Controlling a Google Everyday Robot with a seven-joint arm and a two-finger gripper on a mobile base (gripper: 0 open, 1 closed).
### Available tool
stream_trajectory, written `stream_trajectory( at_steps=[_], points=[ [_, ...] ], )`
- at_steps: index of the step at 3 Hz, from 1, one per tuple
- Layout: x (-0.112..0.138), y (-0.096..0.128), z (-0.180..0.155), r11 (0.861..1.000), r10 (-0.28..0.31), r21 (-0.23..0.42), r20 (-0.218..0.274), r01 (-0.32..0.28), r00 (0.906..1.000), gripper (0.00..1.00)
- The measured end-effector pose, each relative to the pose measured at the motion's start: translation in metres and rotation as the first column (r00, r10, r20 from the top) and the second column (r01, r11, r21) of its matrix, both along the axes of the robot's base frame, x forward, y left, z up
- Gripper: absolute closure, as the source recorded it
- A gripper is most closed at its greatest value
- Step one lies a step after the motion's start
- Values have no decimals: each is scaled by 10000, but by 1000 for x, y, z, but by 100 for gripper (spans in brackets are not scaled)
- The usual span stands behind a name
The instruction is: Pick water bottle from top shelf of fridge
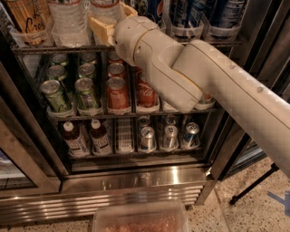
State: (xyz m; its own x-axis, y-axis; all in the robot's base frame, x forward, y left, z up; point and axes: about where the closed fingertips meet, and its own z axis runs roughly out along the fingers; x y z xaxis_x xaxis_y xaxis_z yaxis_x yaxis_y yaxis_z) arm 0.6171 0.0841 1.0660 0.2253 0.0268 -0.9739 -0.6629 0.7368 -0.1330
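Pincer [111, 19] at water bottle [102, 7] (top cut off).

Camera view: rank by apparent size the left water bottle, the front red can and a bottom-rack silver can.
1. left water bottle, though cropped at the top.
2. red can.
3. silver can; it looks farther, so unsure.
The hand is at the top shelf.

Warm, fairly dim light from the front falls on the fridge [27, 136]; the pale arm [217, 86] and the gripper [108, 22], upper centre-left of the frame, catch most of it. Glare streaks the steel base [136, 183], silver can tops [149, 132] glint, and the right edge sinks into shadow
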Motion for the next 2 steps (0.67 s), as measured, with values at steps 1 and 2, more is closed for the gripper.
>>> stream_trajectory(
  at_steps=[1, 2],
  points=[
    [-6, 3, 12, 9999, 132, -69, 469, -129, 9988, 100],
    [-14, 7, 29, 9995, 307, -85, 1056, -300, 9939, 100]
  ],
)
